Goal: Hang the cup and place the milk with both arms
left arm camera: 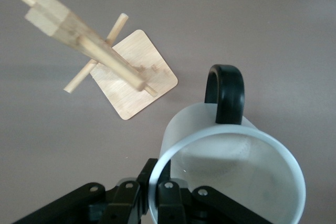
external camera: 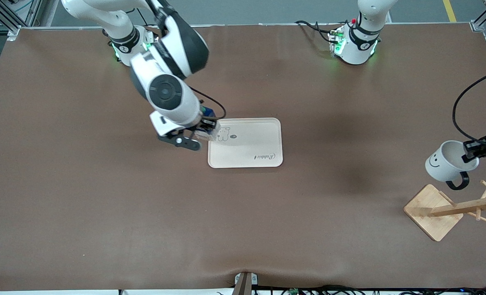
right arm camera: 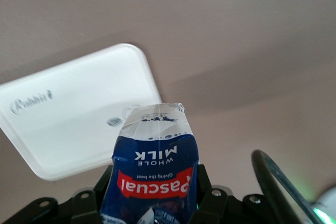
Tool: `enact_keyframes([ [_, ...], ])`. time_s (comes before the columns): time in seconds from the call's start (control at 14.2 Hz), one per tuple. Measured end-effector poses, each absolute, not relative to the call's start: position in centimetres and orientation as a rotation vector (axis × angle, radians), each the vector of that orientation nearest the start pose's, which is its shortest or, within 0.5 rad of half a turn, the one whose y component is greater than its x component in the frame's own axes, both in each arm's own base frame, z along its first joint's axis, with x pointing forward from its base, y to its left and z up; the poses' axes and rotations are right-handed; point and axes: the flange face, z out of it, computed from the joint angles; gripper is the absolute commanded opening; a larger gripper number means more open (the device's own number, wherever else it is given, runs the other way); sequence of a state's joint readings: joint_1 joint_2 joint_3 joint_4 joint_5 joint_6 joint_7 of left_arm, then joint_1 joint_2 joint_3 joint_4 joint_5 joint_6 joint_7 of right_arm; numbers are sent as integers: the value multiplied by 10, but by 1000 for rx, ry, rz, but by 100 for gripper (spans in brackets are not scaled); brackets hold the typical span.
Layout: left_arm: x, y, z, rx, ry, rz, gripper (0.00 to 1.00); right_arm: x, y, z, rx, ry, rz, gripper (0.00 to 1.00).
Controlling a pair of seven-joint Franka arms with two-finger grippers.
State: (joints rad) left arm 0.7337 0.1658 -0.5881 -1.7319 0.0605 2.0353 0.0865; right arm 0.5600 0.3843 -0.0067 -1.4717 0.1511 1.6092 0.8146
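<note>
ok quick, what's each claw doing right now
Left claw: shut on the cup rim, beside the wooden rack.
Right claw: shut on the milk, at the tray edge.

I see the cup [external camera: 447, 166], a white mug with a black smiley face and black loop handle, held tilted in the air by its rim, off to the side of the wooden rack; the milk [right arm camera: 152, 169], a dark blue carton with a red label band, is held above the tray's edge
</note>
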Motion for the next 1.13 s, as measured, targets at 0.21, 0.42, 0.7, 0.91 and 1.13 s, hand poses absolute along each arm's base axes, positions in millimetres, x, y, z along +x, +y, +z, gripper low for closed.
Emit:
enact_keyframes([
  [0.21, 607, 134, 508, -3162, -38, -276, 0, 567, 264, 459, -3115, 368, 577, 0],
  [0.42, 607, 137, 509, -3159, 21, -282, 0, 589, 168, 438, -3141, 391, 652, 0],
  [0.7, 609, 163, 504, -3163, 93, -289, 0, 602, 88, 418, -3144, 365, 662, 0],
  [0.91, 615, 170, 502, -3174, 103, -305, 0, 616, -10, 403, -3111, 279, 540, 0],
  [1.13, 621, 176, 502, -3184, 100, -324, 0, 614, -75, 378, -3121, 186, 431, 0],
])
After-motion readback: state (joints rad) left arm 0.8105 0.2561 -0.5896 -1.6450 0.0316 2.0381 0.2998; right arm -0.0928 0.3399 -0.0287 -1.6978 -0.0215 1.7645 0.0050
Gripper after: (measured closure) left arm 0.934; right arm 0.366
